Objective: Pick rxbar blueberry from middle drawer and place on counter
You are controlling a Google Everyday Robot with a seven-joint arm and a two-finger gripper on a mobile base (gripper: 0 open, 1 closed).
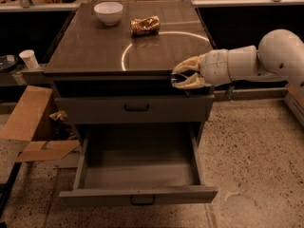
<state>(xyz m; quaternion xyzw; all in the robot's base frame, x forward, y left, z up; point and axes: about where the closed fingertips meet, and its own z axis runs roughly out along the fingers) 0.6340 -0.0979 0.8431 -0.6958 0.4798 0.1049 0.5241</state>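
My gripper (183, 78) hangs at the counter's front right edge, level with its top. Its pale fingers are closed on a small dark flat thing, the rxbar blueberry (179, 81), of which only a sliver shows between them. The middle drawer (137, 194) is pulled wide open below, and its grey floor shows nothing inside. The counter (90, 49) is glossy grey-brown with a pale ring of glare.
A white bowl (108, 12) and a crinkly golden-brown snack packet (145, 25) sit at the counter's back. The upper handled drawer (135, 109) is closed. A cardboard box (28, 120) and a paper cup (29, 59) are to the left. Speckled floor lies to the right.
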